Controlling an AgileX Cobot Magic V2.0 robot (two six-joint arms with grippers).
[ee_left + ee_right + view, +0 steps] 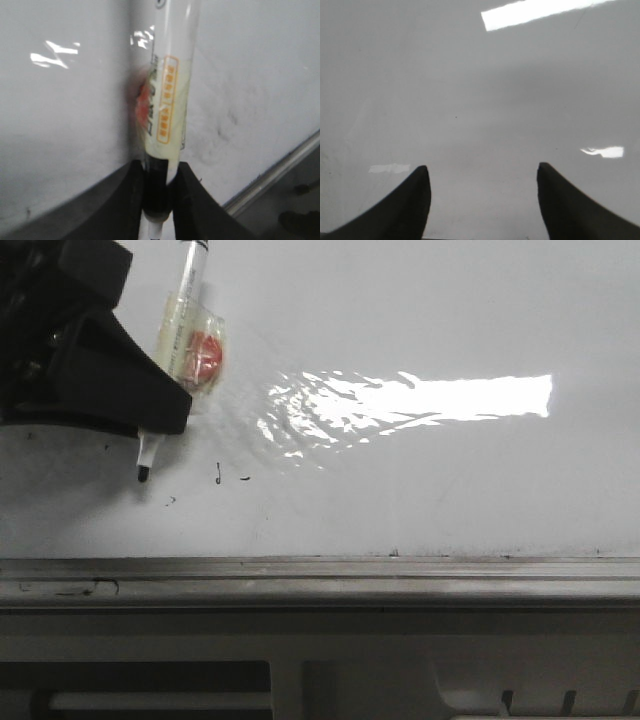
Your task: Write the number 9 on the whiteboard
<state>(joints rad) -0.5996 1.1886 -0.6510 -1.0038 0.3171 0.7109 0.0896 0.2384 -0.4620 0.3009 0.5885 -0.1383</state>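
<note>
Left gripper (150,410) pinches the marker (185,335), tip at or just above the whiteboard (450,490) near its rail (320,570); contact unclear. No 9 visible. Right gripper (480,200) spread, empty. Press lightly, draw loop first.

A: What's seen here?
B: A marker (167,100) with an orange-printed label is clamped between the left gripper (159,200) fingers (195,200), held over the whiteboard (65,125).
A: Anything else?
B: The grey metal rail (272,177) is seen along the whiteboard's edge.
</note>
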